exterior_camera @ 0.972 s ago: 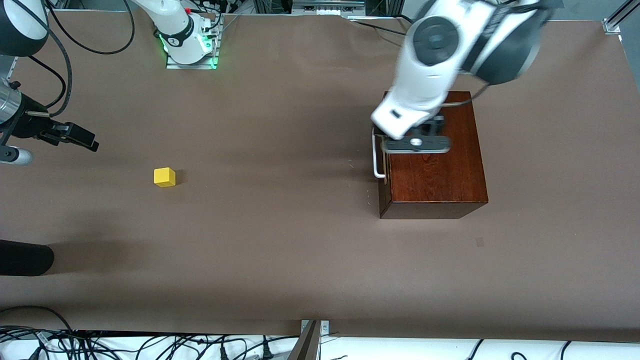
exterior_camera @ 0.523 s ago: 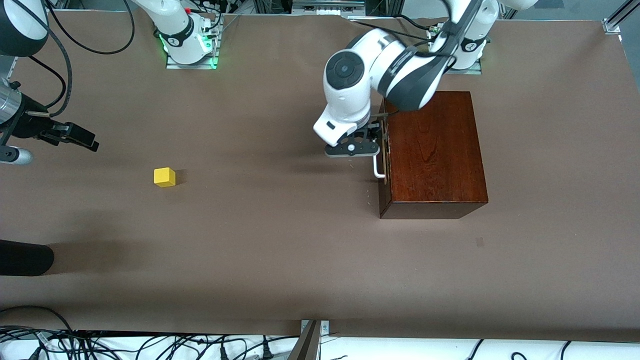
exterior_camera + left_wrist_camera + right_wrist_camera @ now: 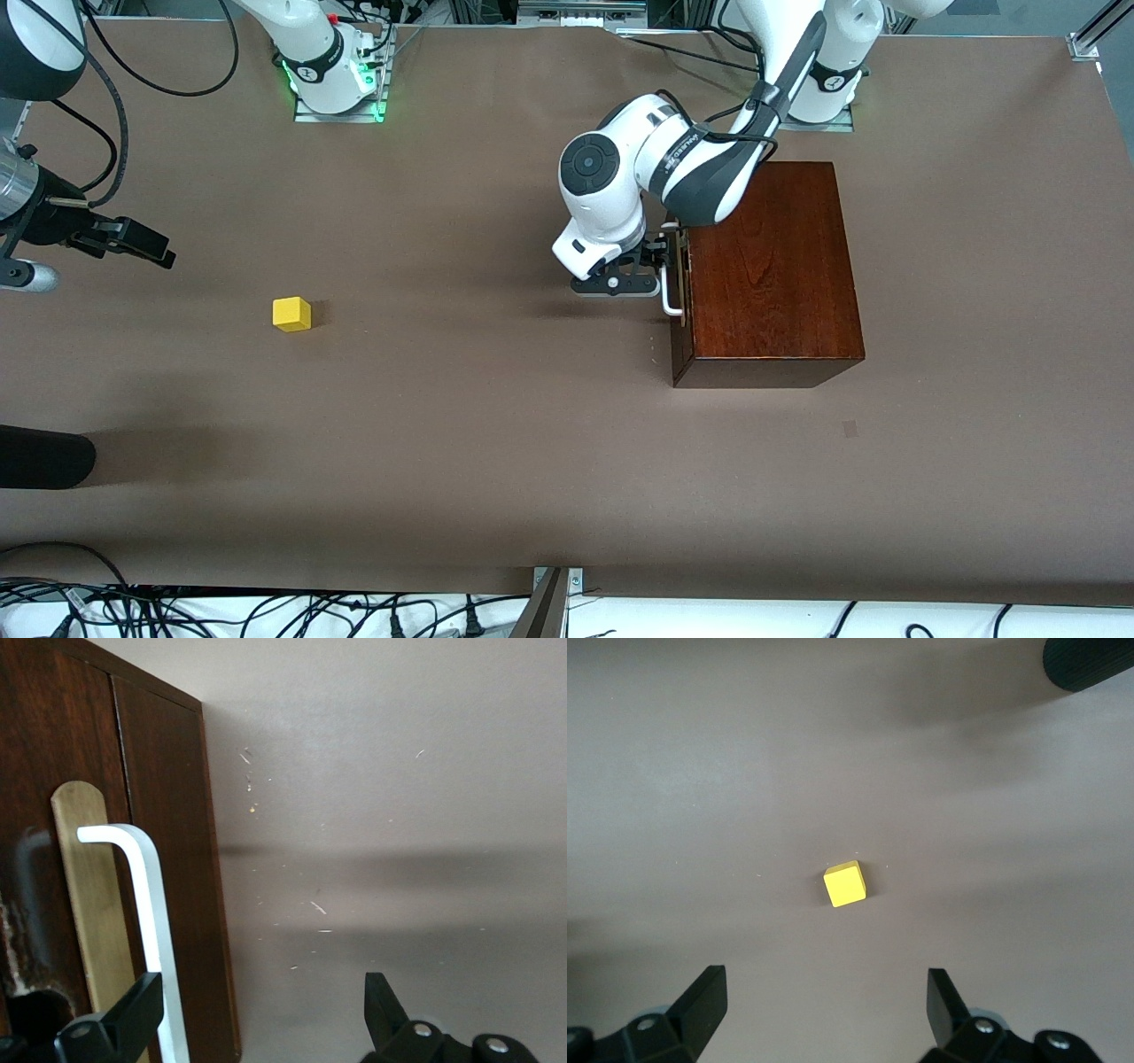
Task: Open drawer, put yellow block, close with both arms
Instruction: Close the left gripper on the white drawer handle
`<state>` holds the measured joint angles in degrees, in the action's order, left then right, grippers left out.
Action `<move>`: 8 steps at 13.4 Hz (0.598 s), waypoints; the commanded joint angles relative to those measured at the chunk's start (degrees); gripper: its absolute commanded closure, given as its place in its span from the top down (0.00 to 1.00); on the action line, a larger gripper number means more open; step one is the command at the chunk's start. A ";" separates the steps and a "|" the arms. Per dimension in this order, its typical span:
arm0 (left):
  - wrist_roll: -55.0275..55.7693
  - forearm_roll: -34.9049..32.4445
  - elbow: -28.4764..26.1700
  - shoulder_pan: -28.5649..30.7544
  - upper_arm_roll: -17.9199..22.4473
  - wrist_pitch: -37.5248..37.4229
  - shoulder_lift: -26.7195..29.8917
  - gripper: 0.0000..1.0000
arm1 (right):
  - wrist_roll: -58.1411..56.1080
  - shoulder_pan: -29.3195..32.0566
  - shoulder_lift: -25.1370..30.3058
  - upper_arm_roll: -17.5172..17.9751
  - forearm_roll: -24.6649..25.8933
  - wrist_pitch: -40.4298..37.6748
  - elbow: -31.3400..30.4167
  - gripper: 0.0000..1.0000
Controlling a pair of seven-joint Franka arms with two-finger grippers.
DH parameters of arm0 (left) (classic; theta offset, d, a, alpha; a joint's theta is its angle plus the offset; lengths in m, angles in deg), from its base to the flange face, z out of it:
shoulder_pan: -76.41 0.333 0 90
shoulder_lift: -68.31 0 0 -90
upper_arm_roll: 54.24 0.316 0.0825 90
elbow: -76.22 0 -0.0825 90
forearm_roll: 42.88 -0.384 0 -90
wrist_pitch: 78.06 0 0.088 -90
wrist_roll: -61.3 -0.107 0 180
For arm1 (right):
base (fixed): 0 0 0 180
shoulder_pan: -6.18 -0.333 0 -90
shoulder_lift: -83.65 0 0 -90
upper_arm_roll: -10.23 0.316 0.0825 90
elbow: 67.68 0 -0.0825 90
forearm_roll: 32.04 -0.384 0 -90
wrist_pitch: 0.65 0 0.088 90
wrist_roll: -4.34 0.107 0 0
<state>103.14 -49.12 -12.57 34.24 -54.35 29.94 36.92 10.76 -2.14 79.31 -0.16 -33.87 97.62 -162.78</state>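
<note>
White metal was what mattered most to us: the U-shaped handle (image 3: 671, 283) of the drawer (image 3: 679, 292) ran along the dark front, its long axis lying from the edge of the bench where the bases stand toward the front camera's edge. The drawer sat shut in the reddish-brown box (image 3: 769, 275), which stood toward the left arm's end of the bench, its front facing the right arm's end. We saw the left pincer (image 3: 660, 266) low in front of that drawer face, just beside the handle; in the left wrist view its fingers (image 3: 124, 1019) stood wide apart, one close against the bar (image 3: 151, 930) and the other out over bare bench, so we judged the bar was not yet between them. Any pull, we judged, would have to run away from the box toward the right arm's end, square to the bar. The yellow block (image 3: 291, 314) lay well apart from the box, near the right arm's end of the bench. The right pincer (image 3: 142, 244) hung over the bench near that block, waiting, its fingers (image 3: 700, 1001) spread wide with nothing between them, and the block (image 3: 845, 883) showed ahead of it. We judged the right arm much the nearer to the block, the left to the drawer.
</note>
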 commanded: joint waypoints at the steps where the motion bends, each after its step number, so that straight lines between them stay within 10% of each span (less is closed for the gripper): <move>1: -1.58 -2.63 -2.26 0.33 -0.07 0.11 1.15 1.00 | -0.26 0.49 -0.23 0.28 -0.37 -0.80 0.53 1.00; 8: -2.45 -2.90 -2.61 2.00 0.11 0.46 1.06 1.00 | -0.26 0.49 -0.41 0.28 -0.37 -0.80 0.44 1.00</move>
<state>101.95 -50.31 -13.81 35.67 -54.06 29.94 36.93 10.76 -2.14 78.86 -0.16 -33.87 97.61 -162.78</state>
